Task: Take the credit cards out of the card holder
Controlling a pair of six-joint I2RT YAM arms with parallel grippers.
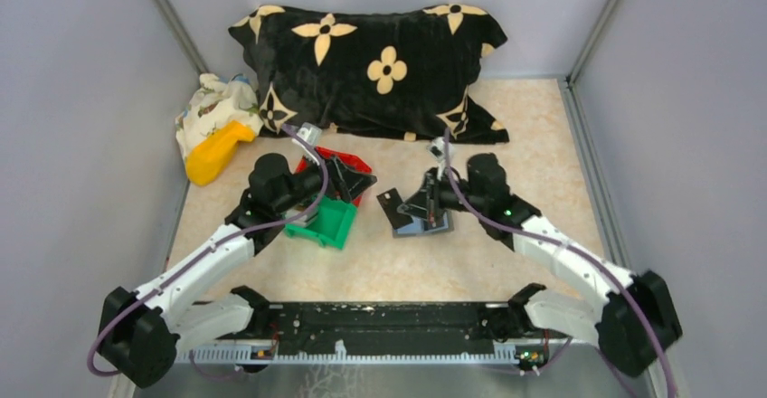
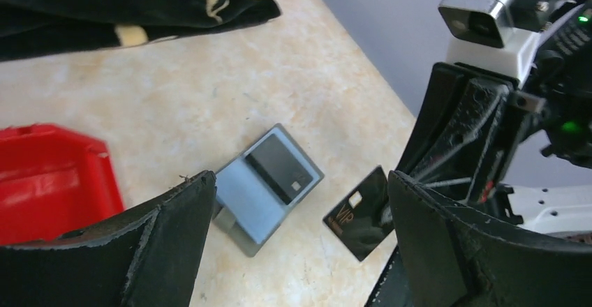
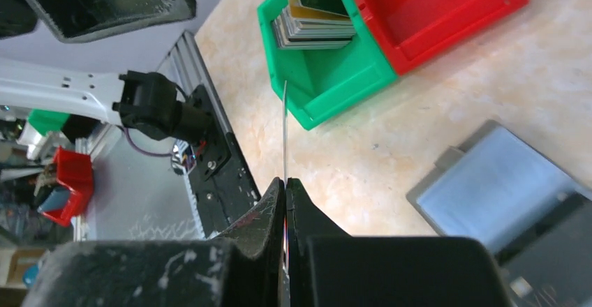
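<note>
Only edge-on card (image 3: 285, 132), R gripper (image 3: 285, 183)

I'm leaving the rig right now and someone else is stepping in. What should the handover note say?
Left gripper: open, holding nothing.
Right gripper: shut on a black plastic card with gold lettering, pulled clear of the holder.
Dark grey folding card holder: lying open on the beige table, one black card in its pocket.
Green plastic bin: holds a stack of cards.
Left: deposit the held card, probably in the green bin, then pull the last visible card.
</note>
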